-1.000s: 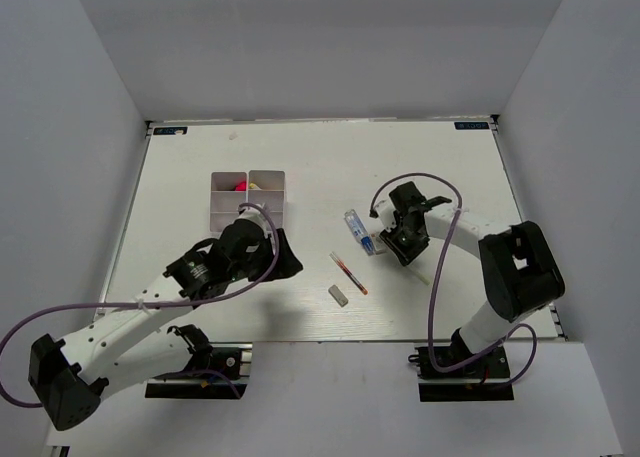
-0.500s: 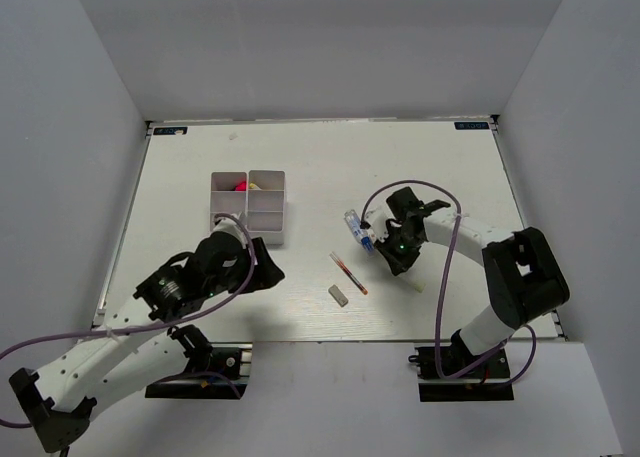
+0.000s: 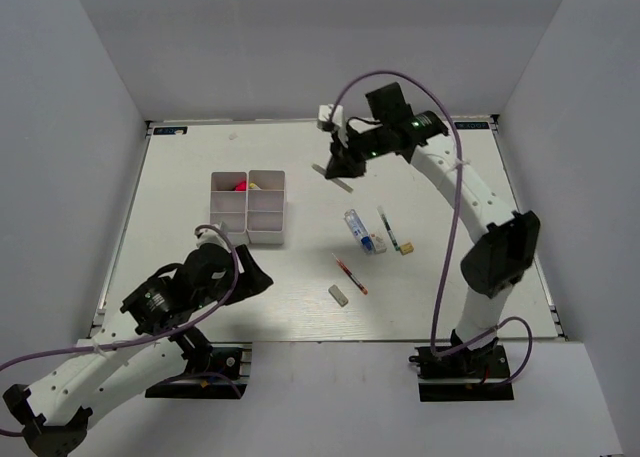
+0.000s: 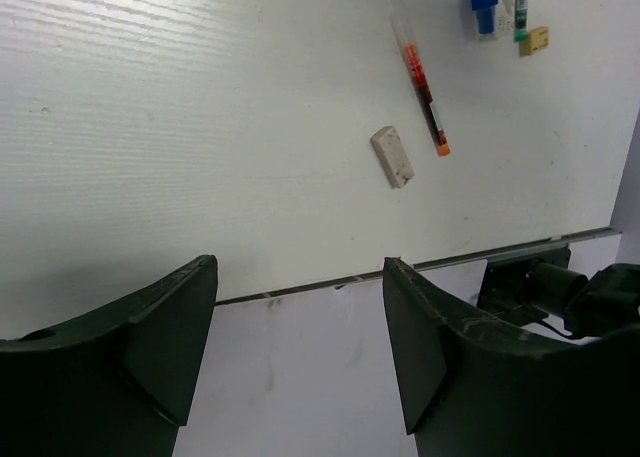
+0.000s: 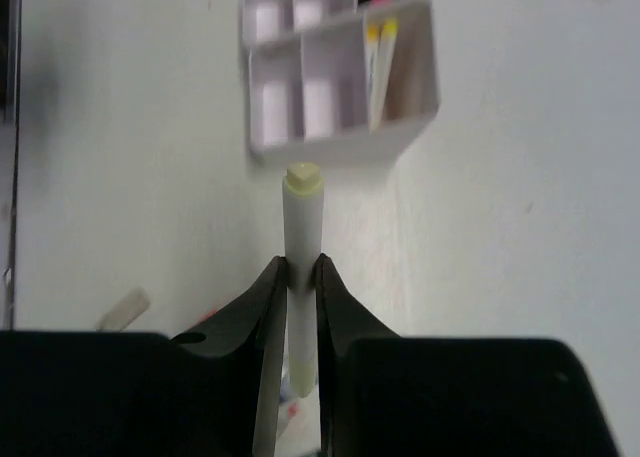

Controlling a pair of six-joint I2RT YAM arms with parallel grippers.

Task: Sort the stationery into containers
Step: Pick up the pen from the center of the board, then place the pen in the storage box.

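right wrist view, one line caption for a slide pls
Right gripper pinching a white pen, the white divided organizer on the table beyond it.

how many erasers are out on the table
2. A grey eraser lies near the front edge beside the red pen; a small beige eraser sits by the green pen's near end. Others could be hidden inside the organizer.

A white divided organizer (image 3: pixel 247 209) is set on the white wood-grain table (image 3: pixel 190 167), while a clear blue-capped tube (image 3: pixel 357 227), a green pen (image 3: pixel 388 227), a tan eraser (image 3: pixel 406 248), a red pen (image 3: pixel 349 274) and a grey eraser (image 3: pixel 339 295) are scattered right of it
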